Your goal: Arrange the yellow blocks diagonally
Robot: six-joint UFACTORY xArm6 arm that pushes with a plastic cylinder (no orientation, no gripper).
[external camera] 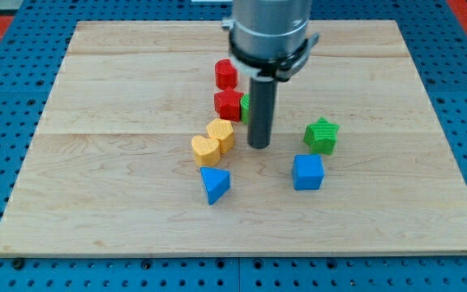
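Note:
Two yellow blocks touch each other near the board's middle. The upper one [221, 134] looks hexagonal; the lower one [205, 150], heart-shaped, lies down and to the left of it, so the pair runs diagonally. My tip [259, 146] rests on the board just right of the upper yellow block, with a small gap between them. The rod rises from it to the arm's grey body at the view's top.
A red block [226, 74] and a red star-like block [228, 104] stand above the yellow pair. A green block [246, 103] is mostly hidden behind the rod. A green star [322, 135], a blue cube [307, 172] and a blue triangle [214, 184] lie nearby.

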